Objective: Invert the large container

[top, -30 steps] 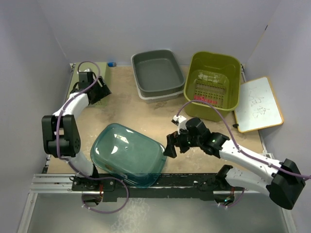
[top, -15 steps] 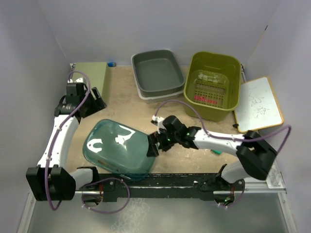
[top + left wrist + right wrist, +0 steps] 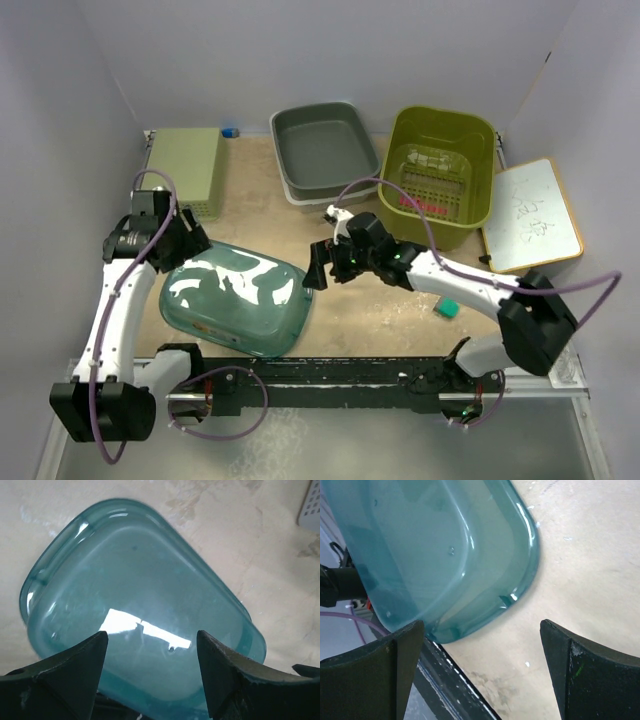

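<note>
The large container point(image 3: 235, 298), a see-through teal tub, lies at the near left of the table point(image 3: 370, 315), and by its domed, glossy top it looks to be resting rim down. A second ago it sat tilted at the table's front edge. It has since slid back and left and settled flat, so the flip seems done.

At its 10 o'clock corner the left gripper point(image 3: 180, 245) hangs over it, fingers spread and nothing between them; its wrist view shows the tub point(image 3: 140, 605) clear below.

At 3 o'clock, just beside the tub's edge, the right gripper point(image 3: 315, 270) has come in from the near right, and its jaws stand wide apart and empty.

Further out are a grey tray point(image 3: 325, 150) at 1 o'clock and a green basket point(image 3: 440, 215) at 2 o'clock.

What remains is probably only pulling both arms away.
</note>
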{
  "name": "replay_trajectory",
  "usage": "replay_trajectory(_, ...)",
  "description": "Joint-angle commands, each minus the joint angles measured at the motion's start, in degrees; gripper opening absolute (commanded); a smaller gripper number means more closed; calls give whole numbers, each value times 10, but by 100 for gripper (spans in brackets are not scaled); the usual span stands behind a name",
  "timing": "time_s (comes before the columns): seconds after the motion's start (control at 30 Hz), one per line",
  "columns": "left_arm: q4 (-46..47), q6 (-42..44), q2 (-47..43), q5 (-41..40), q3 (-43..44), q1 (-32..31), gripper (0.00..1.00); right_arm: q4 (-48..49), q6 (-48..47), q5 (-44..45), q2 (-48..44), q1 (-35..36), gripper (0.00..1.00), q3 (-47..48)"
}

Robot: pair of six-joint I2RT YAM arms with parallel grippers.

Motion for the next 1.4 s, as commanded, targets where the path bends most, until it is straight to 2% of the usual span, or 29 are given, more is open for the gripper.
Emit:
replay_trajectory(0.0,-100,-69,-55,-69,8,-2,70,-39,-66,65,-64,-16,100,-17)
replay_trajectory(0.1,-131,-119,-91,-96,1,-2,70,-56,-102,103,-66,-30,100,5)
replay_trajectory(0.2,-147,-172,-126,-111,-13,-2,71,-44,-115,95,-37,-29,100,60)
replay_trajectory(0.33,-110,-221,-177,-76,-72,-2,72,-1,-134,-4,48,-29,100,107)
replay_trajectory(0.5,-65,-254,-180,-2,-131,-2,73,-36,-165,-137,138,-29,100,178)
replay_trajectory(0.73,10,-264,-169,35,-187,-2,74,110,-77,-198,140,-30,100,109)
replay_trajectory(0.9,78,-255,-126,23,-211,-2,74,164,-53,-230,146,-29,100,95)
replay_trajectory(1.13,155,-214,-29,-20,-166,-2,74,235,6,-278,131,4,100,25)
replay_trajectory(1.27,149,-181,20,-23,-107,-2,73,188,-14,-285,110,27,100,20)
replay_trajectory(1.37,81,-156,-6,-83,-54,-2,74,113,-45,-260,80,25,100,16)
